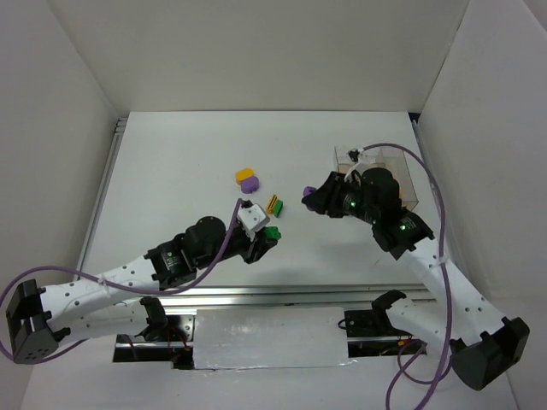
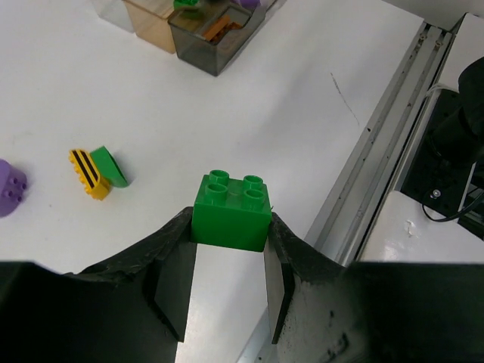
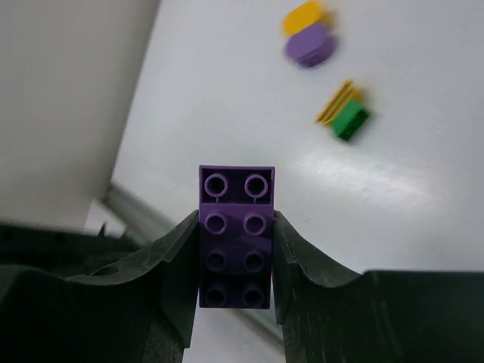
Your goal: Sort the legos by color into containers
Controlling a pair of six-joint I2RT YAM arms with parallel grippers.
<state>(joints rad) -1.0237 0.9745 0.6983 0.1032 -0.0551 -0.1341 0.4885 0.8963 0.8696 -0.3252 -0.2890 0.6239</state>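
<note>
The white table (image 1: 171, 162) carries a clear divided box (image 1: 412, 181) at its 2 o'clock. The left gripper (image 2: 231, 221), near the 6 o'clock edge, has its fingers closed on a green brick (image 2: 231, 208), studs up. The right gripper (image 3: 235, 219) clamps a purple brick (image 3: 235, 242) at 9 o'clock of the box. Near centre lie a yellow striped brick (image 1: 273, 203) touching a green wedge (image 2: 111, 168), and, at their 11 o'clock, a purple piece (image 1: 249, 184) touching an orange-yellow piece (image 1: 244, 173)
</note>
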